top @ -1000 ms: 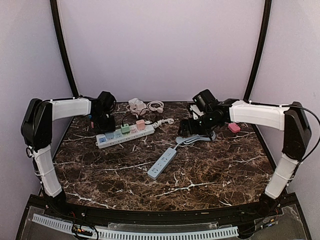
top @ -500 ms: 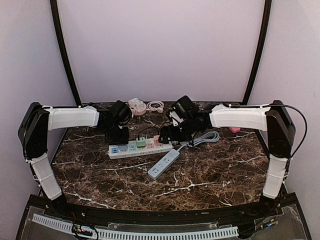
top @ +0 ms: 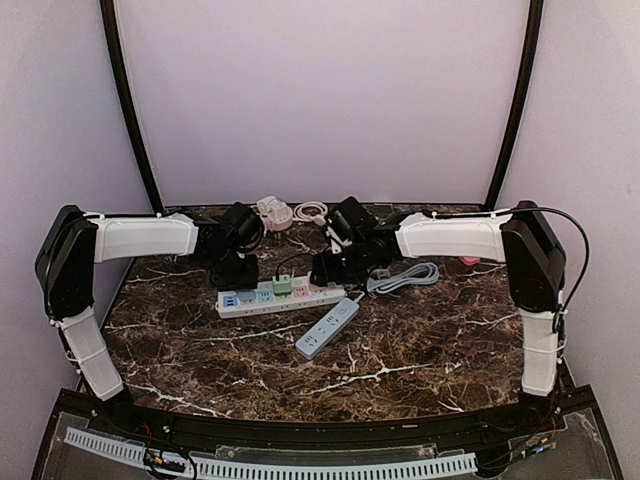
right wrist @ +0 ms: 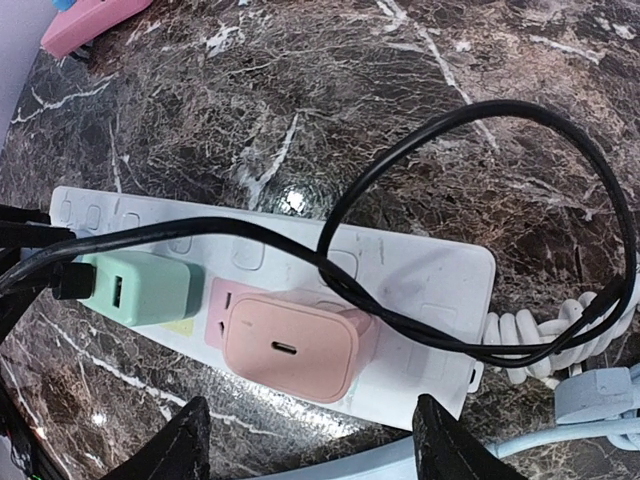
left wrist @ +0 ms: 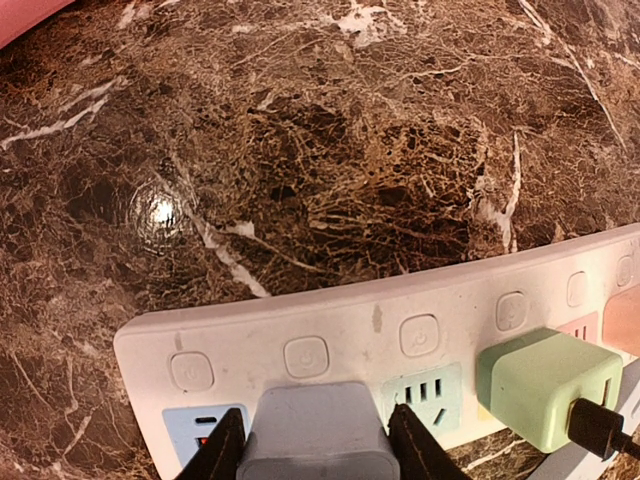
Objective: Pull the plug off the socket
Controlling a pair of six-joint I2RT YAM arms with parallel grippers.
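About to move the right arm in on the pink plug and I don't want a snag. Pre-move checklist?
1. Left gripper on grey plug, fingers against both its sides: ok.
2. Right gripper open wide enough for pink plug: ok.
3. Right gripper around pink plug: not ok, the plug lies ahead of it, ungripped.
4. Black cable clear of pink plug: not ok, it crosses the plug's corner.
5. Green plug clear of right gripper: ok.
6. Strip braced enough for a pull: cannot tell.
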